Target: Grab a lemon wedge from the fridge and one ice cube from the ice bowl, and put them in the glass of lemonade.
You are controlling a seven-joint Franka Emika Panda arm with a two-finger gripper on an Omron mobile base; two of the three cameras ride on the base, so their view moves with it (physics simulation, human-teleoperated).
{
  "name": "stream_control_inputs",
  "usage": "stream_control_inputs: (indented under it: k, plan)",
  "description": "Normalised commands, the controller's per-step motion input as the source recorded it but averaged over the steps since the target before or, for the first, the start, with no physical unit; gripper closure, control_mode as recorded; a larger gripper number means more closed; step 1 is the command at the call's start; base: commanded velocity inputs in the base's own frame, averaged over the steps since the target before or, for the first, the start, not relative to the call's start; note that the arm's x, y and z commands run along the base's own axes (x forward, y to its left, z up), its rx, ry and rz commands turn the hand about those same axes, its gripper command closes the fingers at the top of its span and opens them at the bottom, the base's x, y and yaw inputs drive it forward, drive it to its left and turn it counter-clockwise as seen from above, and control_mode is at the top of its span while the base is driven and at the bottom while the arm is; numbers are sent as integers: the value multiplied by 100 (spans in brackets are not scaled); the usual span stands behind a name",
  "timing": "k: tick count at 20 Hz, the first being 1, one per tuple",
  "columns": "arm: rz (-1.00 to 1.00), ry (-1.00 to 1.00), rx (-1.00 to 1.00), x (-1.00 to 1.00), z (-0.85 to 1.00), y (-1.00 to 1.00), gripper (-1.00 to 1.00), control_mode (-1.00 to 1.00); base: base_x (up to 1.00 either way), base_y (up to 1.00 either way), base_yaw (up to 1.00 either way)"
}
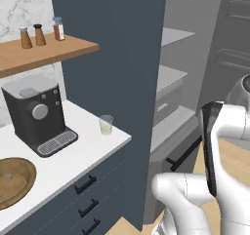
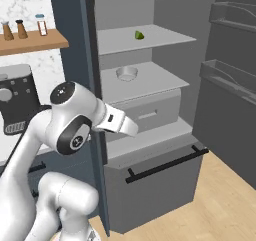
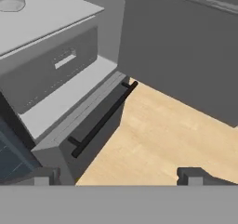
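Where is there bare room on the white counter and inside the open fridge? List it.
On the white counter, the stretch between the black coffee machine, the small clear glass of lemonade and the shallow wooden ice bowl is bare. In the dark grey fridge, the upper shelf beside the green lemon wedge is free, as is the middle shelf right of the small grey bowl.

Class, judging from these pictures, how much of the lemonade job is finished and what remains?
Done: the fridge stands open, showing the lemon wedge on an upper shelf. In hand: nothing; the hand is open, aimed at the floor. Left: take the wedge, take ice from the ice bowl, and drop both into the glass of lemonade.
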Motion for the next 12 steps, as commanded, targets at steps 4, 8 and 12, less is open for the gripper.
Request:
stream_control_inputs:
  k: [4, 8, 12]
  plan:
    - [0, 20, 12, -73, 64, 84, -100, -100, 0, 0, 0]
    - [7, 2, 1, -45, 4, 16, -100, -100, 0, 0, 0]
    - [14, -2, 0, -39, 0, 1, -100, -100, 0, 0, 0]
